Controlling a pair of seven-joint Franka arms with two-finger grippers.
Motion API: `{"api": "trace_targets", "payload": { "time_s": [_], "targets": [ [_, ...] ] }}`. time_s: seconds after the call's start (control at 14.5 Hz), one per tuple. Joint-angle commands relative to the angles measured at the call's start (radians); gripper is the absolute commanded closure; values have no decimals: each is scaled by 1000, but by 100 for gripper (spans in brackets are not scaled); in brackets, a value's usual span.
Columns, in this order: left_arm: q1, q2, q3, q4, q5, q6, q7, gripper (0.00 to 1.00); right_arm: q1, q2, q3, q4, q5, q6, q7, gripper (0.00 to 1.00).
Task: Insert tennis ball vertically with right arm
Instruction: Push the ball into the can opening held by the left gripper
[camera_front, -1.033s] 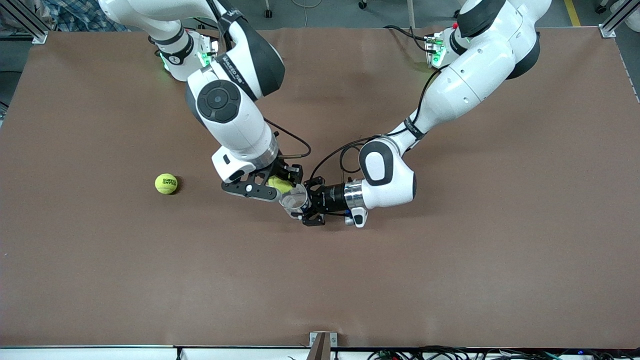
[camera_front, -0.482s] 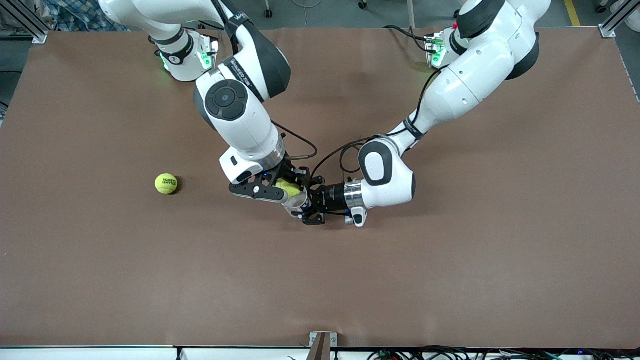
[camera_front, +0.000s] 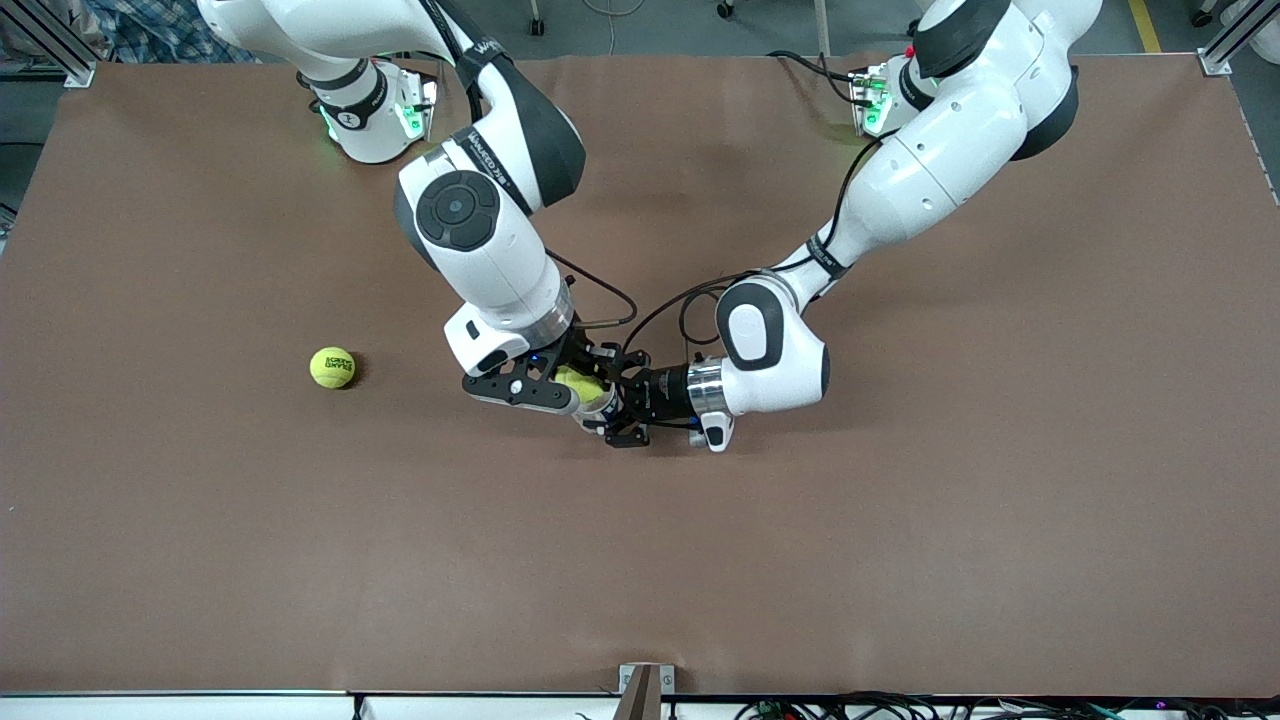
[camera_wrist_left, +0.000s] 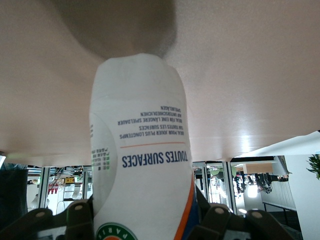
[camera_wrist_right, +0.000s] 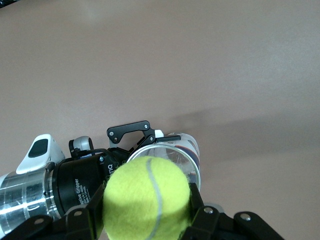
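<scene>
Right gripper (camera_front: 583, 388) clamped on a tennis ball (camera_wrist_right: 146, 196), held directly over the open mouth of the clear ball can (camera_wrist_right: 172, 152). Left gripper (camera_front: 612, 405) grips the can (camera_wrist_left: 141, 165) upright at mid-table (camera_front: 900, 560). Second tennis ball (camera_front: 332, 367) lies on the table toward the right arm's end, well apart.

The brown counter (camera_front: 900, 520) carries a single loose tennis ball (camera_front: 332, 367), lying toward the right arm's end, well apart from every edge and roughly midway between its long edges.
</scene>
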Motion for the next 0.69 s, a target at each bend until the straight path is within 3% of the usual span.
{"api": "trace_targets", "payload": {
  "time_s": [0.0,0.41,0.55,0.62],
  "targets": [
    [2,-5,0,-7,-26,-7,31,34,7,14,-7,15,-2,3,3,51],
    [4,-8,0,-8,-26,-7,31,34,7,18,-7,11,-4,2,3,48],
    [2,-8,0,-8,-26,-7,33,34,7,18,-7,11,-2,2,3,34],
    [1,-8,0,-8,-26,-7,36,34,7,18,-7,11,-2,2,4,20]
  ]
}}
